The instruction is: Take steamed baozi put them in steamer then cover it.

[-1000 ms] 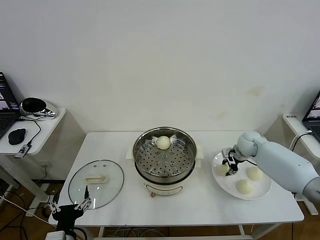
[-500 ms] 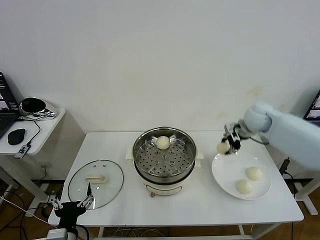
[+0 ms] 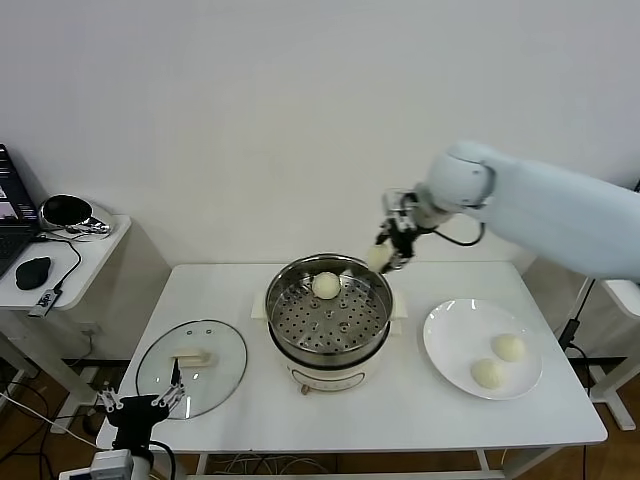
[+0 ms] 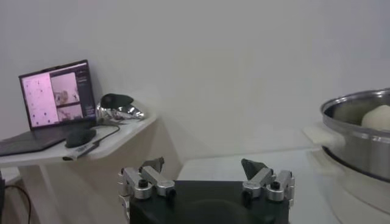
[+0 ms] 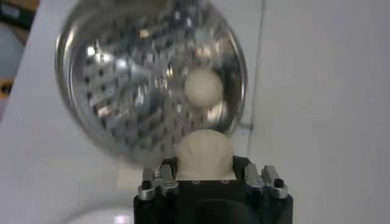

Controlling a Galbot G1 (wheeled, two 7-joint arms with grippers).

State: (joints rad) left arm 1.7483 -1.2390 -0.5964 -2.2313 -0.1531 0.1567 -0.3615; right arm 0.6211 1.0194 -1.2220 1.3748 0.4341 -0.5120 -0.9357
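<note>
My right gripper [image 3: 385,255] is shut on a cream-white baozi [image 3: 379,258] and holds it in the air above the far right rim of the steamer [image 3: 329,348]. The held baozi fills the space between the fingers in the right wrist view [image 5: 204,153]. One baozi [image 3: 326,285] lies on the perforated tray at the far side of the steamer, also in the right wrist view [image 5: 203,86]. Two baozi [image 3: 509,347] [image 3: 488,373] lie on the white plate [image 3: 450,340]. The glass cover [image 3: 192,366] lies flat at the table's front left. My left gripper [image 4: 207,171] is open and empty, raised by the front left corner.
A side table [image 3: 75,250] at the left holds a laptop [image 3: 8,215], a mouse and a shiny bowl [image 3: 67,211]. A white wall stands behind the table. The steamer's rim [image 4: 359,103] shows at the right edge of the left wrist view.
My right gripper took a baozi off the plate, lifted it and carried it left to above the steamer's far right rim. The plate now holds two. The left arm stayed put.
</note>
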